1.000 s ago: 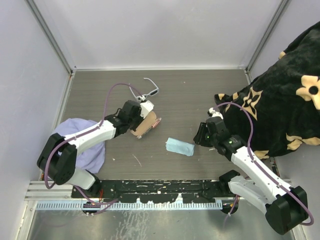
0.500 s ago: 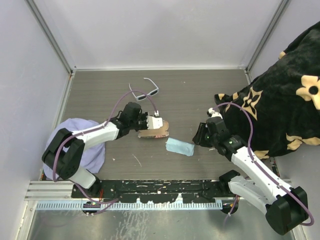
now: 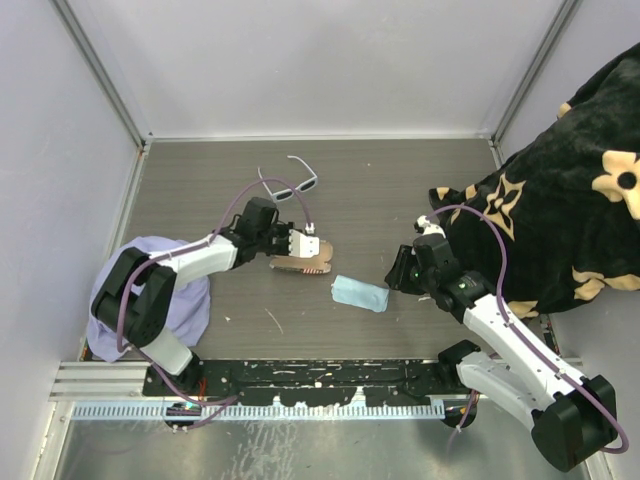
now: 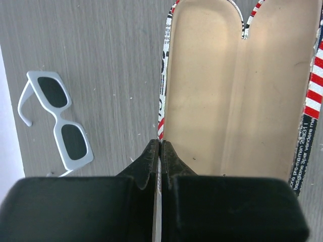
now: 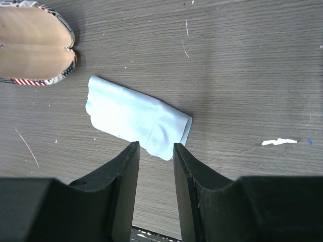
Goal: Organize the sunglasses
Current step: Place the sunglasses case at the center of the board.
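Observation:
The sunglasses (image 3: 291, 184) lie on the table at the back, with a white frame and dark lenses. They also show in the left wrist view (image 4: 63, 119), left of the case. My left gripper (image 3: 288, 243) (image 4: 160, 146) is shut on the rim of the open flag-patterned case (image 3: 303, 260) (image 4: 237, 96), whose tan inside faces up. My right gripper (image 3: 401, 271) (image 5: 154, 151) is open and empty, low over the table just right of the folded light blue cloth (image 3: 359, 293) (image 5: 135, 117). The case end also shows in the right wrist view (image 5: 33, 44).
A lilac cloth (image 3: 170, 285) lies under the left arm at the table's left edge. A black plush blanket with beige flowers (image 3: 560, 200) covers the right side. Grey walls (image 3: 320, 60) close in the back and sides.
My left gripper has turned and swung the open case from slanting to nearly level across the top picture, a little farther right. The right arm and the cloth have not moved.

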You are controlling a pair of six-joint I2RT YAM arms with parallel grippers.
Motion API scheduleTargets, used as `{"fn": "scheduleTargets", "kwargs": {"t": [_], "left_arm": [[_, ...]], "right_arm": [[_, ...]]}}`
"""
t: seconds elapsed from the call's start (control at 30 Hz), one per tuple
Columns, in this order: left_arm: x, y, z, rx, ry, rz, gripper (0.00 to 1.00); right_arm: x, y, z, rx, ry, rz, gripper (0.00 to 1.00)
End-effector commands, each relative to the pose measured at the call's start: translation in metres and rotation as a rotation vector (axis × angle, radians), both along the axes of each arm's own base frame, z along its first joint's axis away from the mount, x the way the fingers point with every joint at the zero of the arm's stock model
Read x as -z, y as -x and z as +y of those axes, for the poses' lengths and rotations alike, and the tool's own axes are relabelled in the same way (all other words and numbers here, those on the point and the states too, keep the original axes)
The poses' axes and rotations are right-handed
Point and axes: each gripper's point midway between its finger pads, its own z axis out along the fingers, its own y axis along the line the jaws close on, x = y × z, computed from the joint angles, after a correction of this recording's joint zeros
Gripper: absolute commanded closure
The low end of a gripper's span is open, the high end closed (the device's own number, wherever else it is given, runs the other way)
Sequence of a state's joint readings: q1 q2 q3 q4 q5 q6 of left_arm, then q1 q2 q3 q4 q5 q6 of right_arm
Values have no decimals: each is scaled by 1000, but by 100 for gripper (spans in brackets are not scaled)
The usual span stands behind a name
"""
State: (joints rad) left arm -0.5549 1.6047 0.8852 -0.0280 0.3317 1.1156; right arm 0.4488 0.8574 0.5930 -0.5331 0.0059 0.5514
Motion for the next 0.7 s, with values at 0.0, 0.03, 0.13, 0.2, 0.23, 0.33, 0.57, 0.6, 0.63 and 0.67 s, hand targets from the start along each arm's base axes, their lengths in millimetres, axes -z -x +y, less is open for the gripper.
{"fn": "scheduleTargets", "kwargs": {"t": [0.0, 0.03, 0.13, 0.2, 0.23, 0.33, 0.57, 0.6, 0.63, 0.67], "left_arm": [[-23, -22, 0, -32, 59, -45, 100], [-24, -25, 2, -51, 71, -42, 100], [-24, -30, 7, -91, 88, -21, 100], [-22, -29, 6, -83, 90, -19, 99], [-22, -29, 6, -80, 93, -22, 93], [-21, -28, 6, -81, 96, -25, 79], [-26, -27, 8, -95, 108, -26, 72], [-30, -27, 7, -101, 119, -29, 71], [-34, -27, 7, -106, 132, -32, 69], [-40, -28, 7, -116, 147, -36, 68]], "right_arm": [[-19, -9, 5, -13, -24, -54, 61], [-19, -9, 5, -13, -21, -55, 61], [-20, -10, 5, -12, -21, -57, 61], [-20, -10, 5, -15, -19, -56, 61], [-19, -10, 5, -14, -19, -55, 61], [-18, -9, 5, -15, -19, -52, 61], [-21, -9, 5, -13, -23, -59, 61], [-21, -9, 5, -14, -23, -61, 61], [-22, -9, 5, -14, -24, -62, 60], [-22, -9, 5, -11, -26, -62, 60]]}}
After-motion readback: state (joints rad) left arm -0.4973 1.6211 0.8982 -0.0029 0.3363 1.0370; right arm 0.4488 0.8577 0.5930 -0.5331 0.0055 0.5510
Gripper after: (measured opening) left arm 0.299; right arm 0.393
